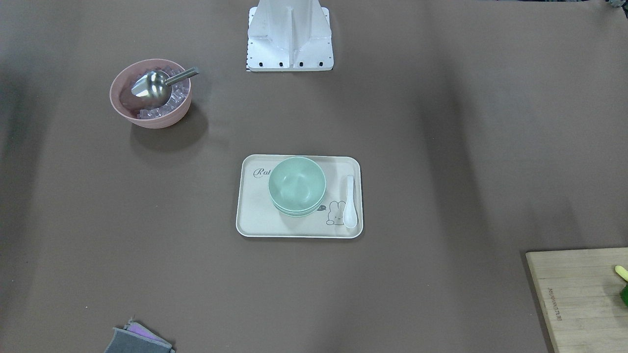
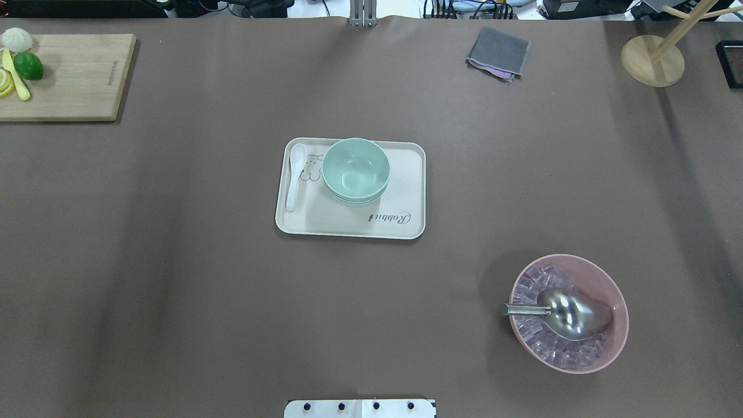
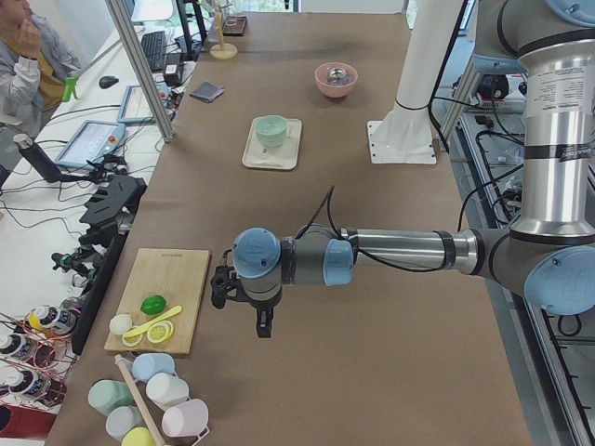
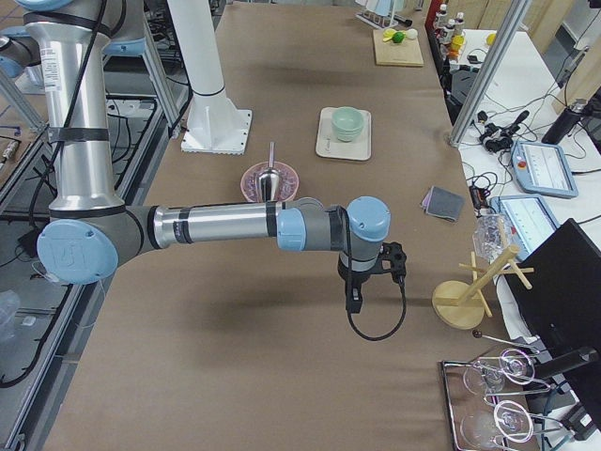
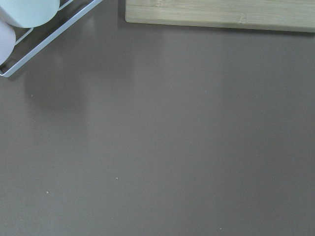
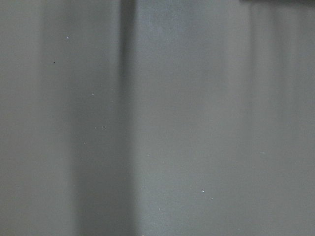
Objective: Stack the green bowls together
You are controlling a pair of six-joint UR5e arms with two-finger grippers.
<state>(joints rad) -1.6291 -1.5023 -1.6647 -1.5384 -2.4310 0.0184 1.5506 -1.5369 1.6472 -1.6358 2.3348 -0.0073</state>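
Bowls (image 1: 297, 184), three green, nest in one stack on one tray (image 1: 260, 218).

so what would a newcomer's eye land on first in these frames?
A nested stack of pale mint-green plastic bowls sits on the cream rectangular tray at mid-table, with a white spoon lying beside it on the tray. Nearer the robot, on its right, stands the larger pink bowl of clear ice cubes with a metal scoop in it. The left arm and right arm reach over bare table near its two ends, far from the tray.
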